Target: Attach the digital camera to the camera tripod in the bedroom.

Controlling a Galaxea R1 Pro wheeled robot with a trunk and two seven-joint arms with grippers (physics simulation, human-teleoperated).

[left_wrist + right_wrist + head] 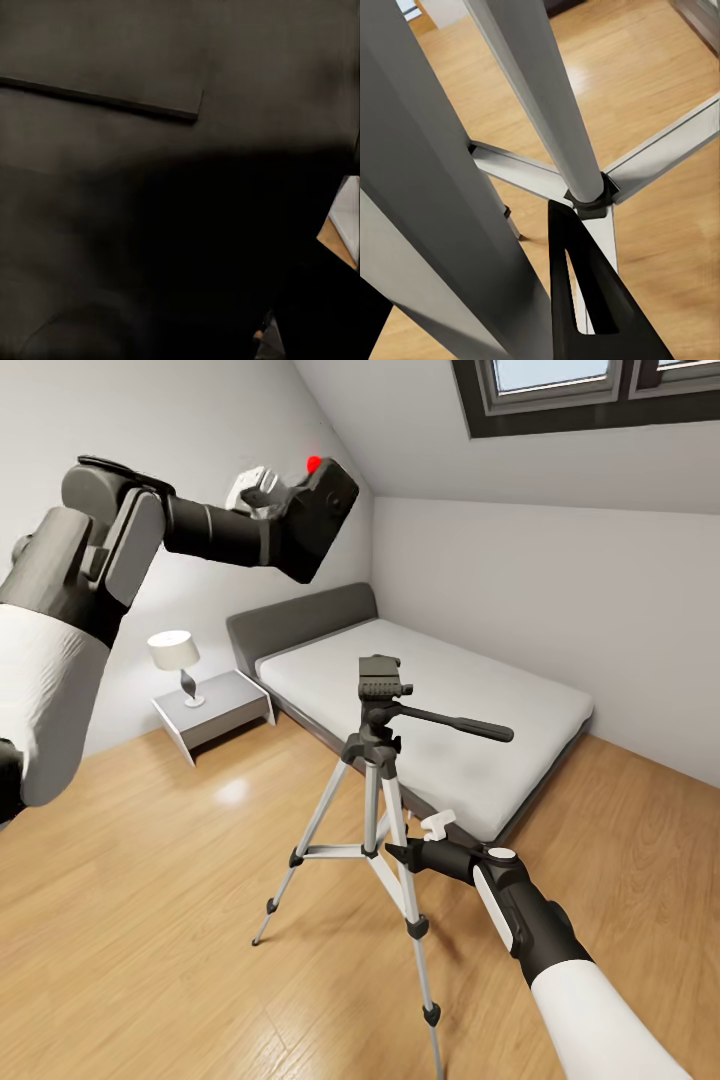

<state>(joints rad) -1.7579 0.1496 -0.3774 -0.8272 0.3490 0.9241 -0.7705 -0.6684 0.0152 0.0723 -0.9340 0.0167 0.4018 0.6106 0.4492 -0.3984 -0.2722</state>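
From the head view, the left tool [285,510] is clamped on the digital camera [322,515], a chunky black body with a red dot on top, held high and well apart from the camera tripod [380,780], whose bare black head lies below and to that tool's right, so mounting is not yet done. The left wrist view gives dark camera casing [150,187] right against the lens. In the right wrist view, one black finger [585,300] sits just beside a silver tripod leg [540,97]; whether the right tool [405,852] grips it I cannot tell.
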